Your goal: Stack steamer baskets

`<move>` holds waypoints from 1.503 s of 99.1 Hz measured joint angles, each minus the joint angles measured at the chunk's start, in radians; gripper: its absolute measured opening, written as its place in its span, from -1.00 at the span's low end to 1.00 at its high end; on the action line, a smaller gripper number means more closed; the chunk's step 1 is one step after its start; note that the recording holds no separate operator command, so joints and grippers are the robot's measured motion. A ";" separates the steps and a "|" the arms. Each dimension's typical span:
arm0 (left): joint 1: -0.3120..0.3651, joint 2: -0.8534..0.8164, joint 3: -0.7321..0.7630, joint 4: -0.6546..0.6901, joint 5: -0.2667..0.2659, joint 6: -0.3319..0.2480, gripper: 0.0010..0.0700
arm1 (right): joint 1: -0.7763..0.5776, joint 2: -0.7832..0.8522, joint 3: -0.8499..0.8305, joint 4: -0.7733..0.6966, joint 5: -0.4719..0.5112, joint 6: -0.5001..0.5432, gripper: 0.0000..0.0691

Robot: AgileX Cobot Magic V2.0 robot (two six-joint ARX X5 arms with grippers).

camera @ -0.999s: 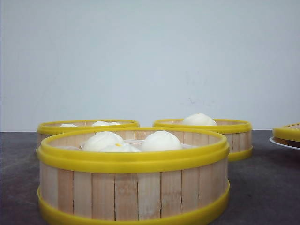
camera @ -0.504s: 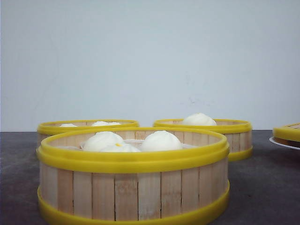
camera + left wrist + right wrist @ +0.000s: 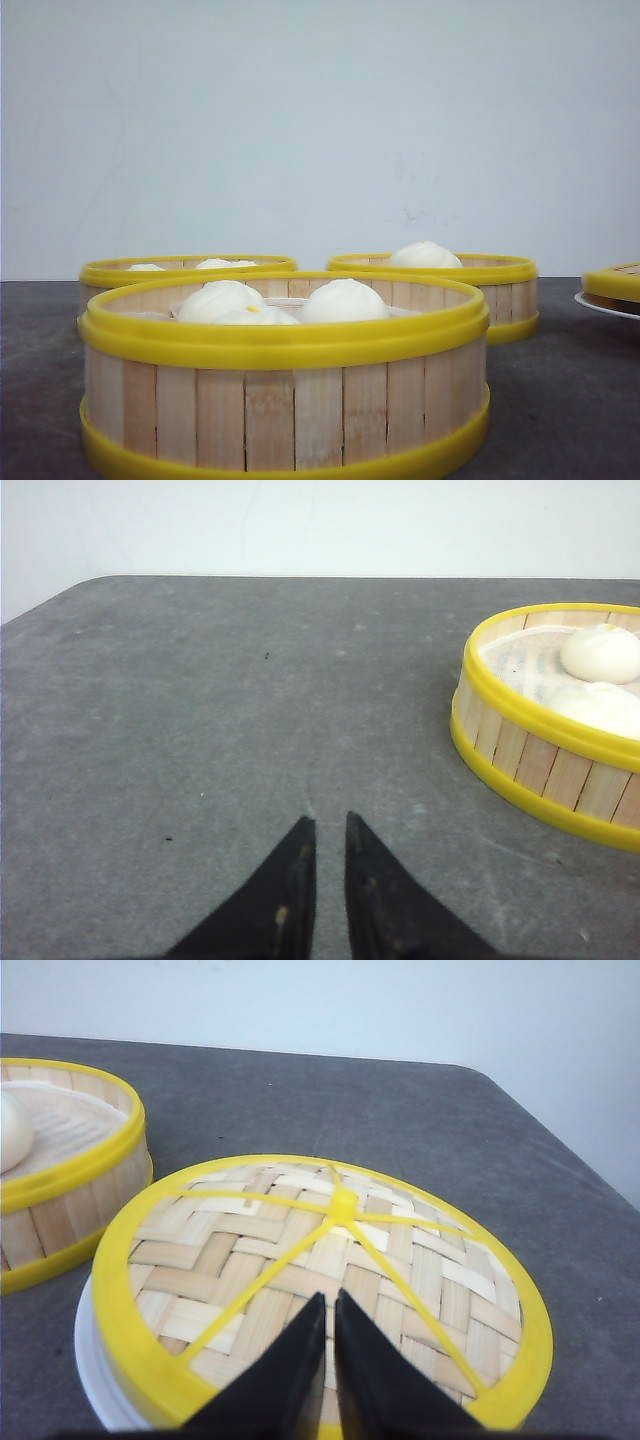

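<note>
Nothing was stacked yet: three steamer baskets [image 3: 285, 375] sat apart on the tabletop [image 3: 200, 710], both tools [image 3: 330, 825] [image 3: 330, 1305] nearly closed and empty, so I'd open wide and grip opposite rims.

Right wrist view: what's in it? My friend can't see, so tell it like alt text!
A round woven bamboo lid with a yellow rim sits on a white plate, with the closed right gripper above it. Beside it on the grey table is a steamer basket.
</note>
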 joint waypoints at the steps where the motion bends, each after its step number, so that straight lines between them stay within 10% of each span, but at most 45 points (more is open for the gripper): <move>1: 0.000 0.000 0.000 0.000 0.000 0.000 -0.95 | 0.000 0.000 0.000 0.000 0.000 0.000 -0.97; 77: 0.000 0.000 0.000 0.000 0.000 -0.006 -0.95 | 0.000 0.000 0.000 0.000 0.000 0.000 -0.97; 103: 0.000 0.000 0.000 0.000 0.001 -0.237 -0.95 | 0.000 0.000 0.000 0.000 -0.027 0.159 -0.97; 149: 0.000 0.000 0.010 -0.013 0.000 -0.401 -0.96 | 0.000 0.000 0.014 -0.013 -0.040 0.518 -0.98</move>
